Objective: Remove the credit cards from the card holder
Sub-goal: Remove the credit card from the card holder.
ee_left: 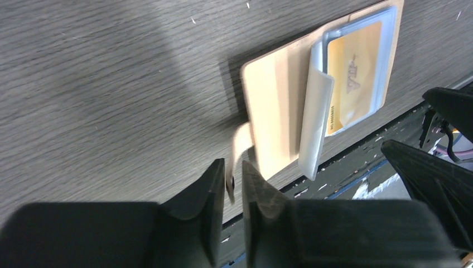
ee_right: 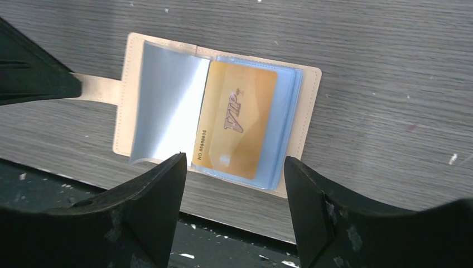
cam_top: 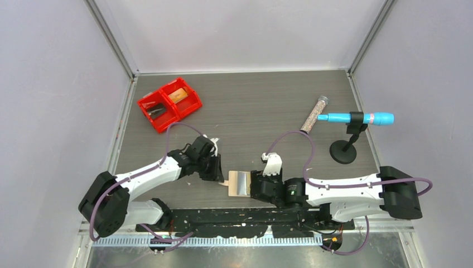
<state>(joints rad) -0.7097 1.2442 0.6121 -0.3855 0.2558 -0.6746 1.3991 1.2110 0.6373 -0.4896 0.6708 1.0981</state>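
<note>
The tan card holder (cam_top: 237, 183) lies open at the table's near edge. Its clear blue-grey sleeves (ee_right: 284, 128) hold a gold credit card marked VIP (ee_right: 237, 120); one clear sleeve page (ee_right: 164, 109) stands curled up to the left of it. No dark grey card shows. My left gripper (ee_left: 230, 167) is slightly open around the holder's snap tab (ee_left: 241, 146), at the holder's left side (cam_top: 215, 170). My right gripper (ee_right: 234, 157) is open wide and empty, hovering at the holder's near right edge (cam_top: 256, 187). The holder's tan cover (ee_left: 273, 106) and the gold card (ee_left: 352, 78) also show in the left wrist view.
A red two-compartment bin (cam_top: 169, 104) with small items stands at the back left. A glitter tube (cam_top: 314, 114) lies at the back right, beside a blue pen-like tool (cam_top: 357, 118) on a black stand (cam_top: 343, 152). A black rail (cam_top: 245, 215) runs along the near edge.
</note>
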